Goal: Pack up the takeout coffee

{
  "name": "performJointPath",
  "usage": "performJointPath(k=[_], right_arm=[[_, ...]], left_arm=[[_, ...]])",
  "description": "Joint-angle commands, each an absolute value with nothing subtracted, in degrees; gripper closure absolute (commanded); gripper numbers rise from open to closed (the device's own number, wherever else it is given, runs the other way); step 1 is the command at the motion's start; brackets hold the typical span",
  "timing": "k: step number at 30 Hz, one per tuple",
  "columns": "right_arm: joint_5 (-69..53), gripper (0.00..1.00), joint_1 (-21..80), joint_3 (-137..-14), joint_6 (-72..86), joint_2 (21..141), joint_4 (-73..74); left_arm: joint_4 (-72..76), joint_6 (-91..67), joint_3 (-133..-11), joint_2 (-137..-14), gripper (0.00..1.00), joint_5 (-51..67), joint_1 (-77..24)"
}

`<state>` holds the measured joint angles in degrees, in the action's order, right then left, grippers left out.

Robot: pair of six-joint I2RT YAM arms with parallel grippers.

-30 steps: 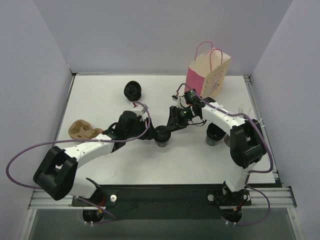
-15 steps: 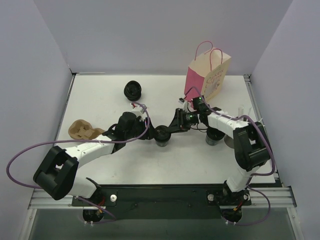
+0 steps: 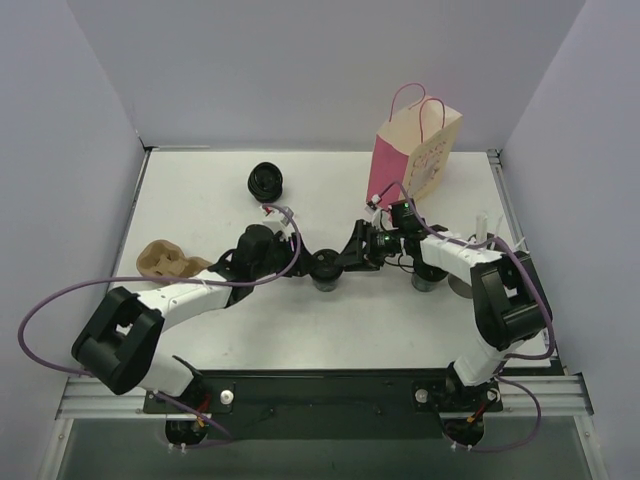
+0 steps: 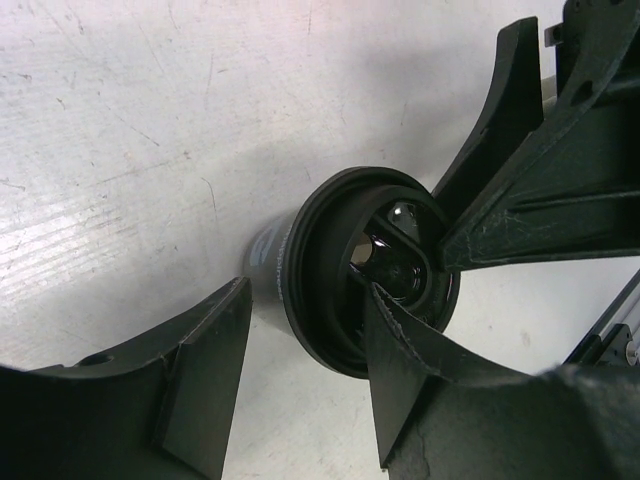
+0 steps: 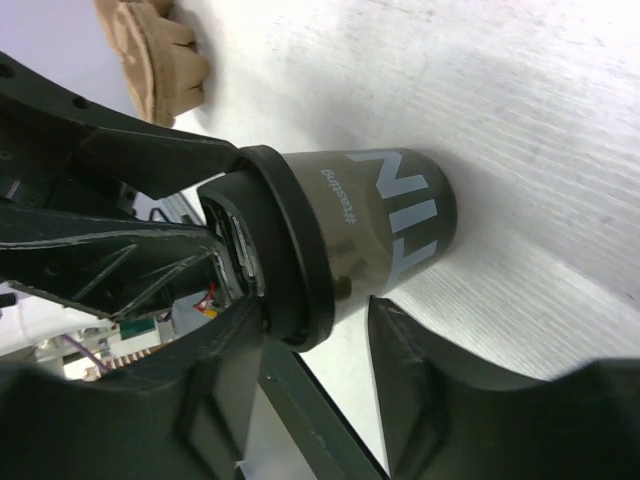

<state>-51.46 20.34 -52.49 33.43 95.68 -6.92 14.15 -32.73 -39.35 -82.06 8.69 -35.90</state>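
A takeout coffee cup [image 3: 325, 269] with a black lid stands mid-table. My left gripper [image 3: 303, 267] is at its left side and my right gripper [image 3: 348, 258] at its right. In the left wrist view the lid [image 4: 340, 270] faces the camera. The left gripper [image 4: 308, 300] is open, with one finger [image 4: 420, 380] across the lid's edge. In the right wrist view the grey-brown cup [image 5: 370, 230] stands just past the open right gripper [image 5: 318, 310], whose left finger [image 5: 225, 370] touches the lid's rim. A second cup [image 3: 428, 273] stands beside the right arm.
The pink paper bag [image 3: 415, 150] stands open at the back right. A ribbed black stack [image 3: 266, 181] lies at the back left. A tan cardboard carrier [image 3: 165, 260] lies beside the left arm. A grey cup with white sticks [image 3: 478, 232] shows partly behind the right arm.
My right arm has turned a little, keeping its gripper against the right side of the centre cup. The left arm and the cup have stayed put.
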Motion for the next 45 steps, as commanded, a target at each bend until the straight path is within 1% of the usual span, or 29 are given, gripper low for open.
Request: performJointPath(k=[1,5,13,16,20,24,27,33,45], right_arm=[[-46.49,0.52,20.30,-55.01,31.82,92.82,1.56],[-46.49,0.49,19.25,-58.88,29.62,92.98,6.14],[-47.11,0.48,17.58,-63.62,26.54,94.04,9.93],[-47.20,0.49,17.49,-64.42,25.75,94.57,10.28],[-48.07,0.53,17.49,-66.35,25.23,96.76,10.81],[-48.16,0.58,17.49,-66.45,24.96,97.73,10.81],[-47.99,0.60,17.58,-66.09,24.96,97.82,10.46],[-49.04,0.56,18.10,-65.74,24.35,98.26,10.02],[-48.08,0.57,20.13,-65.04,24.43,100.55,8.53]], left_arm=[[2.11,-26.73,-38.05,-87.27,0.43,4.57,-35.86],[0.79,-25.31,-39.90,-90.08,0.43,5.36,-35.95],[1.41,-24.61,-40.17,-90.53,0.43,5.62,-35.95],[1.23,-24.52,-40.43,-90.88,0.43,5.54,-35.95],[1.23,-24.52,-40.60,-90.97,0.43,5.54,-35.95],[1.05,-24.61,-40.52,-90.79,0.43,5.19,-35.95],[0.97,-24.78,-40.52,-90.62,0.44,5.10,-35.95],[1.05,-25.05,-40.52,-90.97,0.43,4.92,-36.21],[1.58,-25.75,-40.25,-91.93,0.43,4.48,-36.83]])
